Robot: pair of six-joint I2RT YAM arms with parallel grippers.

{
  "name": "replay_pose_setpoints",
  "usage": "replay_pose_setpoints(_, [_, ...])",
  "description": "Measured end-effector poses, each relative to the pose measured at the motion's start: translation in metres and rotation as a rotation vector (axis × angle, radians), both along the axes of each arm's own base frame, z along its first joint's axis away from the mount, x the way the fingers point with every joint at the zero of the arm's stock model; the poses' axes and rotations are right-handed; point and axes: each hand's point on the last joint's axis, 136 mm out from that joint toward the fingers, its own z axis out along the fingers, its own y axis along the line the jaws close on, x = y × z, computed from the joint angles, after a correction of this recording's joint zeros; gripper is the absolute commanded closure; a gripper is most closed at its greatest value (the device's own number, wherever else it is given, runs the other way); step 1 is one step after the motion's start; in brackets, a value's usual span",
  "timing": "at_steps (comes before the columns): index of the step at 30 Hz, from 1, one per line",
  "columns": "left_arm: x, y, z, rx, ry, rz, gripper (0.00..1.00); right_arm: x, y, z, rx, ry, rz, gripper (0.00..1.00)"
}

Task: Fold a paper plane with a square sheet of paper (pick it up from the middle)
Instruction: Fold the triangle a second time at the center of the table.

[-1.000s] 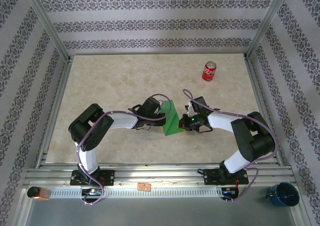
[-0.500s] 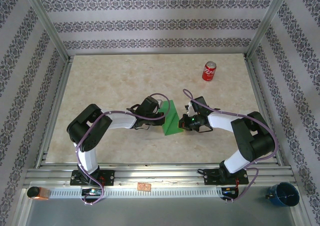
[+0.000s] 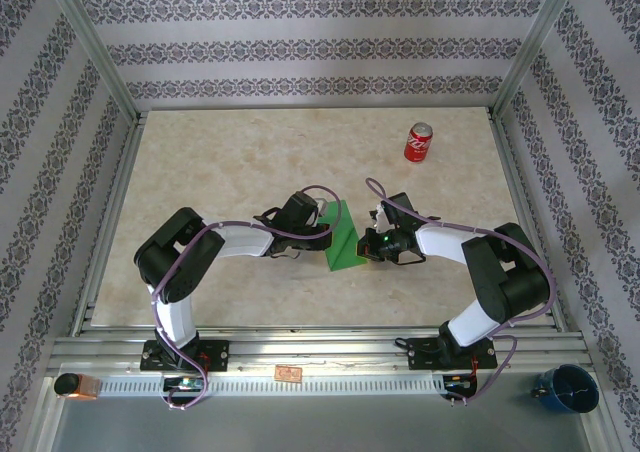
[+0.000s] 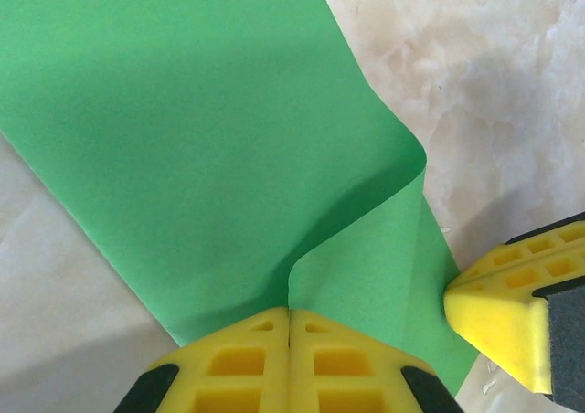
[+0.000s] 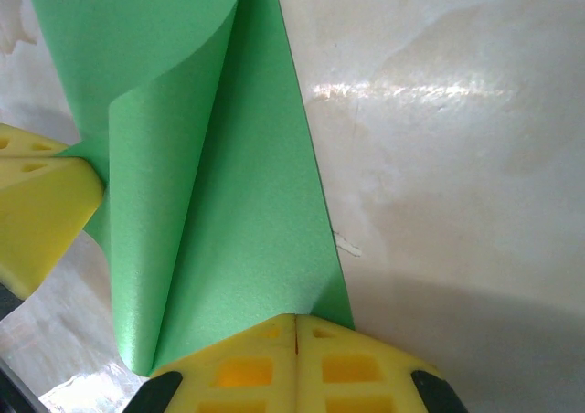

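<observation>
Square sheet of paper (image 3: 343, 240), bright green and plain, sits between my two grippers a little nearer than the middle of the table (image 3: 220, 172), and from above it reads as a narrow four-sided strip with a blunt end toward the far wall. My left gripper (image 3: 321, 226) meets it from the left and my right gripper (image 3: 367, 242) from the right, the two wrists facing each other across the sheet. From my left wrist, the left gripper (image 4: 289, 314) has its yellow pads pressed flat together, and a raised fold of the paper (image 4: 201, 139) runs straight into the seam between them, so I am pinching the sheet there; beyond the pinch one layer lies broad and smooth while a second layer curls up and over in a soft, uncreased bend. One yellow finger (image 4: 494, 317) of my other arm touches the sheet's edge at the lower right of that view. From my right wrist, the right gripper (image 5: 295, 323) is likewise closed pad to pad on the near end of the paper (image 5: 247, 203), which climbs away from it as a long strip with a rolled flap on its left side. A yellow finger (image 5: 41, 198) of my left arm sits against that flap's left edge. Pale marbled tabletop shows on either side of the sheet. A red soda can (image 3: 418, 143) stands upright well apart, toward the far right of the table
</observation>
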Motion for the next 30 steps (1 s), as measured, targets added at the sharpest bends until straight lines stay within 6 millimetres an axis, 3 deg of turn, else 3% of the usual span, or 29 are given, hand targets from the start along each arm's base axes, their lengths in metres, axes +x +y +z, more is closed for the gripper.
replay_pose_setpoints(30, [0.0051, 0.0008, -0.0072, 0.001, 0.013, 0.002, 1.0, -0.0007, 0.001, -0.0002, 0.008, 0.007, 0.003, 0.97])
